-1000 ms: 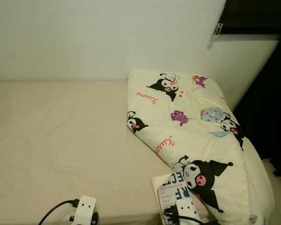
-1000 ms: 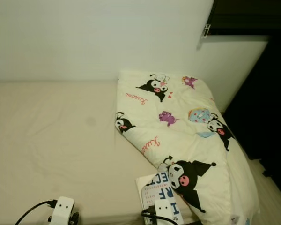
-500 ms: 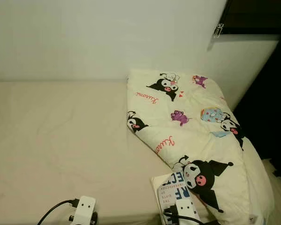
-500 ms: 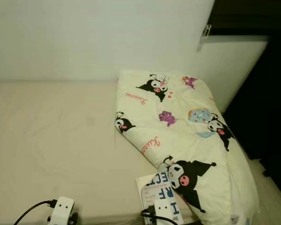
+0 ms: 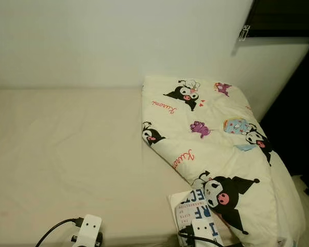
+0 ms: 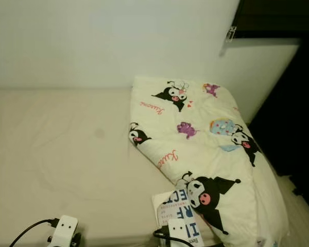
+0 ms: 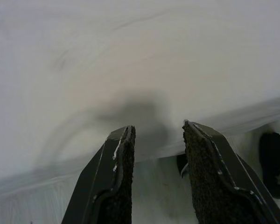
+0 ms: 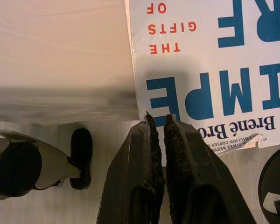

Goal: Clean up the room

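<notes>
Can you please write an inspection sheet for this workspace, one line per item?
Surface: beige bed sheet, lightly wrinkled, bare on the robot's left.
Job's things: white paperback book with blue letters lies flat at the bed's near edge, one corner tucked under the cream cartoon-print quilt, which is folded on the right side.
Clutter: nothing seen on the sheet.
Grippers: left tool open, over the bed edge, holding nothing. Right tool shut, empty, at the near edge of the book.
Cables: black cable runs to the left wrist; another at the right wrist.
Surroundings: white wall behind; dark opening on the right.
</notes>
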`<state>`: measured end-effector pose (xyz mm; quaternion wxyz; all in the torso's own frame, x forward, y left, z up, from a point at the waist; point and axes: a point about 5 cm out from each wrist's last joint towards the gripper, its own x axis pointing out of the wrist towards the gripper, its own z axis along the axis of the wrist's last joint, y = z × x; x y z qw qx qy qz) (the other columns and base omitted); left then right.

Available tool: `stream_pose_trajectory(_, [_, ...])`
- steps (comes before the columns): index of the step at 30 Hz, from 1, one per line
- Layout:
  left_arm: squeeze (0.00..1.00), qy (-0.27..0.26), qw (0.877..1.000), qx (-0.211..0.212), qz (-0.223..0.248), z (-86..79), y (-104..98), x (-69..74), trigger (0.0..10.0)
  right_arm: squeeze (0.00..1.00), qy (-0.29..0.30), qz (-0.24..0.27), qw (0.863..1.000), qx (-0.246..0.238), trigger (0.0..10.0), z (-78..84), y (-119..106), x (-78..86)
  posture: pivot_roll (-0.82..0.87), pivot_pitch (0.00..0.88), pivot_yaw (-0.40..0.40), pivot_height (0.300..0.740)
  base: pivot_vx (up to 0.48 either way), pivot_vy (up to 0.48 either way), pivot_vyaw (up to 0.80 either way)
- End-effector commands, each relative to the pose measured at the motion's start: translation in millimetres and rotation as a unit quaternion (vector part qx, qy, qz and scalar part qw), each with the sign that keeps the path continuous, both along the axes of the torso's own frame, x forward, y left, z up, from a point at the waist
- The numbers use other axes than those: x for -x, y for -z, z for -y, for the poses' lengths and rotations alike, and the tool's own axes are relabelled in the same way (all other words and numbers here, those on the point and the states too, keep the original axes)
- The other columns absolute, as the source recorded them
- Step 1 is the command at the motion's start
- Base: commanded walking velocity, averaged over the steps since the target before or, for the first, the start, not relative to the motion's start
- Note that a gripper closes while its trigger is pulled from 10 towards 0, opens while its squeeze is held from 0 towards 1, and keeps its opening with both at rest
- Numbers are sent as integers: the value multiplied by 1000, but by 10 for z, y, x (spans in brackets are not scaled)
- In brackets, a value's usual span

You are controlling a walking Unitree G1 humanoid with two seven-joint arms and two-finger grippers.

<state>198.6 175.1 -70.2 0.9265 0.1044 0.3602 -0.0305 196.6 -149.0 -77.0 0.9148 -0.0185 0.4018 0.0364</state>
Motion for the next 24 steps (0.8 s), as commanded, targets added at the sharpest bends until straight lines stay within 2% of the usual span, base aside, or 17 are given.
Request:
stream_pose_trajectory(1, [0,0,1000,-1,-13,10,45,76,10000,0,1,-8,1000,2,10000,11,34,68,66,0,65,689,0,0,0])
stream_pose_trajectory(3, [0,1,1000,-6,-5,10,32,62,10000,0,1,-7,1000,2,10000,19,32,66,64,0,64,689,0,0,0])
stream_pose_trajectory(5, [0,-20,1000,-8,13,-21,1,29,10000,0,2,-3,1000,4,10000,33,25,56,59,0,63,689,0,0,0])
stream_pose_trajectory(9, [0,-36,999,3,4,-29,18,48,10000,0,2,6,1000,2,10000,48,9,36,53,0,56,689,0,0,0])
stream_pose_trajectory(24, [0,-36,999,10,-2,52,49,92,10000,0,-42,16,999,18,10000,35,-30,-36,52,0,23,689,0,0,0])
